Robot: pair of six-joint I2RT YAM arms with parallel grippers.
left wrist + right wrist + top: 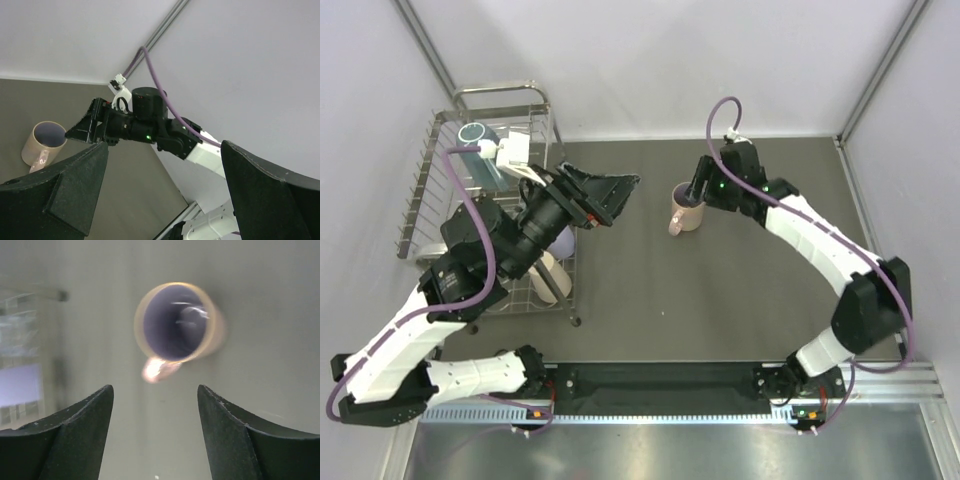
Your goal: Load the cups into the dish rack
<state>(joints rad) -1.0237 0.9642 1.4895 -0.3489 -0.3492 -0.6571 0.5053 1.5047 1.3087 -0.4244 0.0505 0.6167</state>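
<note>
The dark grey counter (720, 300) carries a pink handled mug (686, 212), which stands upright with its mouth up, just below the right pincer (697, 190) and clear of its fingers. The silver wire dish rack (420, 190) also stands on the counter, behind the left pincer (616, 196) and well apart from the mug.

"Bright in here. Soft, even light off the white walls (650, 60), and barely a shadow on the dark worktop (720, 290)."

"Aye, the overhead view is crisp. The right wrist view is smeared: the pink mug (175, 322) is soft all over, with a white glare on its handle."

"The dish rack (20, 365) at its left edge is a pale blur, and the right fingers (65, 440) are nearly black."

"The left wrist view is sharp farther off, but the left fingers (60, 195), close up, are dark and grainy."
</note>
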